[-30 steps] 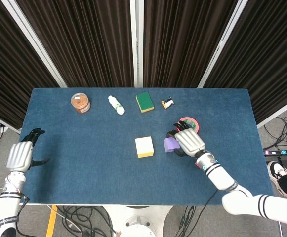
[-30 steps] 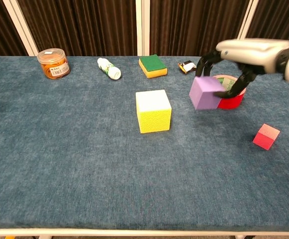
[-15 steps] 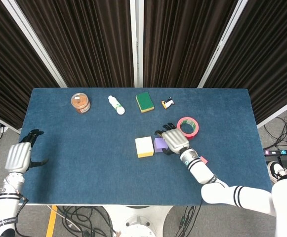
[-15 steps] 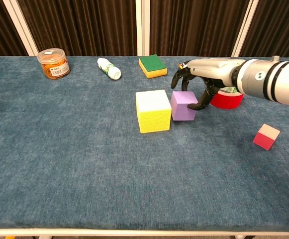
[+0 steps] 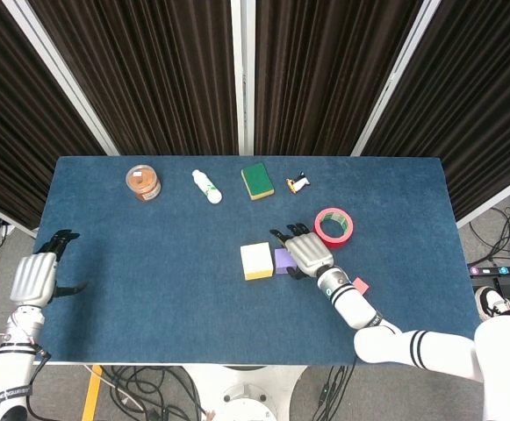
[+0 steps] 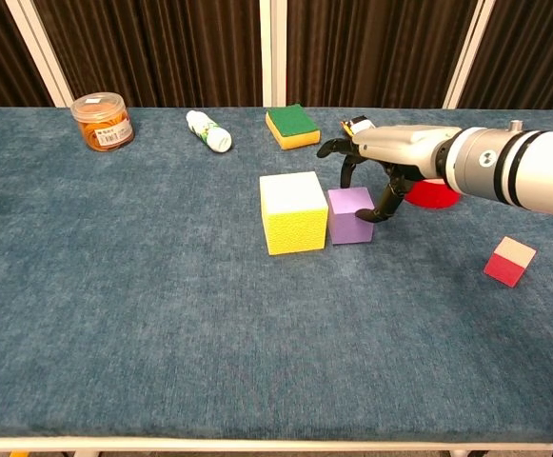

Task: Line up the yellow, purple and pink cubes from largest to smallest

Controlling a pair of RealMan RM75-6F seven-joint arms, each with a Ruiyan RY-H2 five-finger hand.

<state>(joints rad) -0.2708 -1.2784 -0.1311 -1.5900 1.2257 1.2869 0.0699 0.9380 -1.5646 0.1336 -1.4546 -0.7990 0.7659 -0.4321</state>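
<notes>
Right hand (image 6: pixel 376 162) above and around the purple cube (image 6: pixel 350 215), fingers (image 6: pixel 386 198) spread down at its right side and behind it; cannot tell whether touching or just apart, so grip not clear. Purple cube resting flat on the blue tabletop (image 6: pixel 162 314), right beside the yellow cube (image 6: pixel 293 211), nearly touching, on the side of the hand. Pink cube (image 6: pixel 509 261) well apart from the hand, out toward the robot's right and nearer to the front edge, tilted a little to the row. Red tape roll (image 6: pixel 432 192) just behind the right wrist, partly hidden. Far behind the hand, along the back edge: green sponge (image 6: pixel 291 126), white bottle (image 6: pixel 207 130), orange jar (image 6: pixel 102 120), small penguin figure (image 5: pixel 298 183). Left hand (image 5: pixel 37 276) far away at the tabletop's left edge, holding nothing, fingers curled forward but apart
</notes>
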